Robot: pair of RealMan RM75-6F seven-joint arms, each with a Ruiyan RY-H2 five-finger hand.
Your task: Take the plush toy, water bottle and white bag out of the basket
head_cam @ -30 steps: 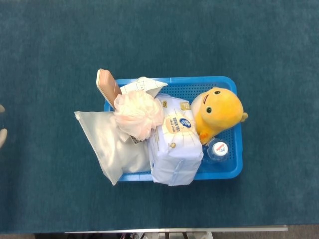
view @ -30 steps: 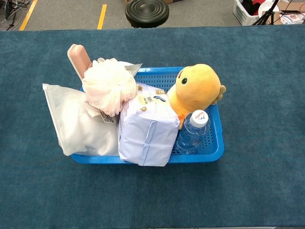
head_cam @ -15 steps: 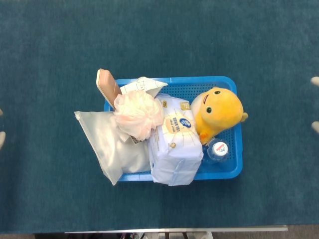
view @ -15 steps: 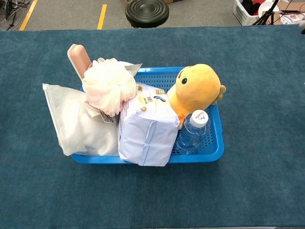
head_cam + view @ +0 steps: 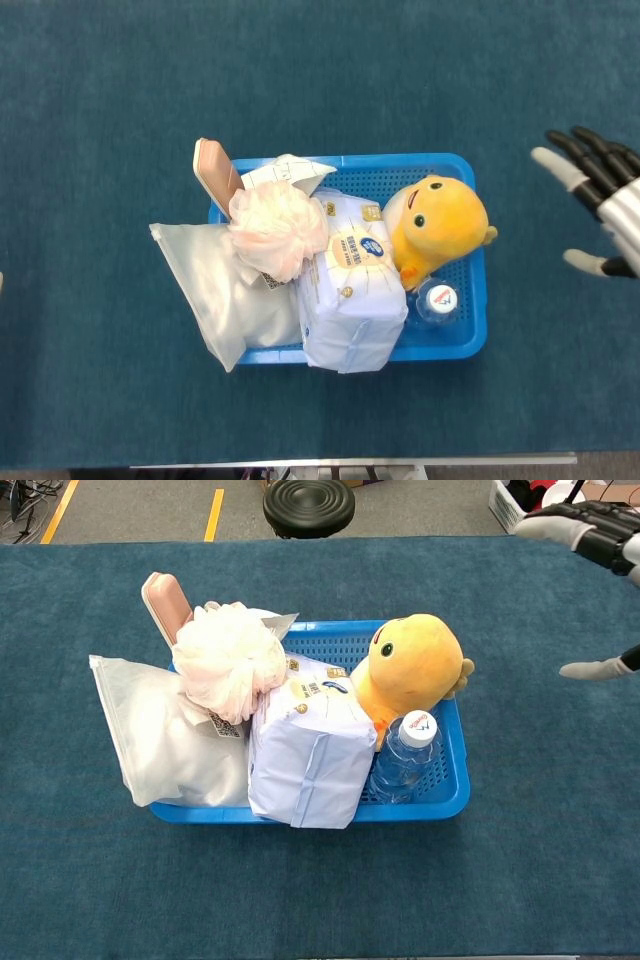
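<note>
The blue basket point(image 5: 470, 340) point(image 5: 452, 800) sits mid-table. At its right end a yellow plush toy point(image 5: 440, 222) point(image 5: 412, 665) leans over a clear water bottle point(image 5: 437, 298) point(image 5: 405, 758) with a white cap. A frosted white bag point(image 5: 222, 295) point(image 5: 160, 742) hangs out over the basket's left end. My right hand point(image 5: 612, 205) point(image 5: 598, 535) hovers to the right of the basket, fingers spread, holding nothing and well apart from the plush toy. Of my left hand only a pale sliver point(image 5: 1, 284) shows at the left edge of the head view.
Also in the basket are a pale blue tissue pack point(image 5: 352, 290) point(image 5: 305, 755), a peach bath pouf point(image 5: 277, 230) point(image 5: 228, 658) and a pink flat item point(image 5: 216, 172) point(image 5: 165, 605) standing at the back left corner. A black stool point(image 5: 308, 505) stands beyond the table's far edge.
My right hand has come into view from the right edge and moved left toward the basket. My left hand has slid almost out of view. Nothing in the basket has moved.
</note>
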